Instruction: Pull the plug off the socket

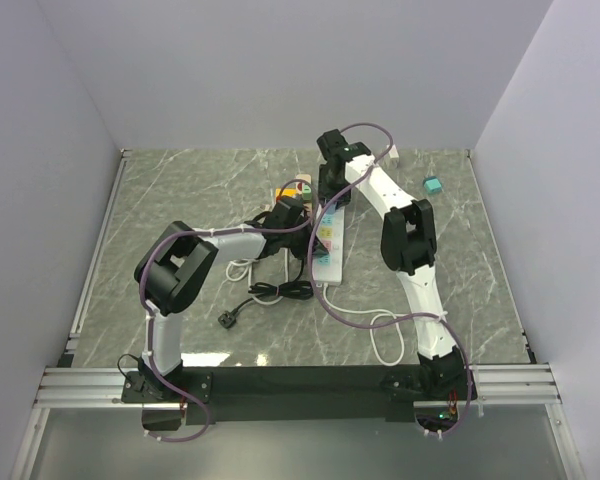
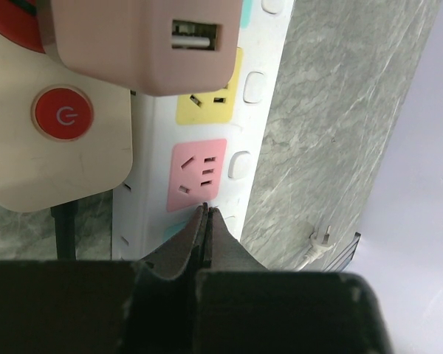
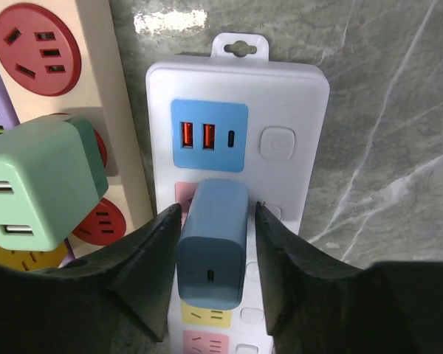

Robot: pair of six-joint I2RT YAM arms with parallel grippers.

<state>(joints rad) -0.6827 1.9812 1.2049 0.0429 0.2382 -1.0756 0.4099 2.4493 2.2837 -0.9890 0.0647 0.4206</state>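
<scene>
The right gripper stands narrowly apart with one finger on each side of the blue plug. The left finger lies against the plug's side, and a thin line of white shows between the right finger and the plug. The plug sits upright in the white power strip, and the face turned toward the wrist carries a small oval port. Just beyond the fingertips, a blue panel on the strip holds two orange USB slots and one smaller oval slot, with a rounded white switch beside it. Left of this hand, a green adapter with two USB slots is plugged into a beige strip of round red sockets. The left gripper is closed, with its tips together on the white strip at the near edge of a pink socket. Beyond it, a pink adapter shows one USB port. To its left, a red button bears a white power symbol. Both strips lie on the grey marbled table.
</scene>
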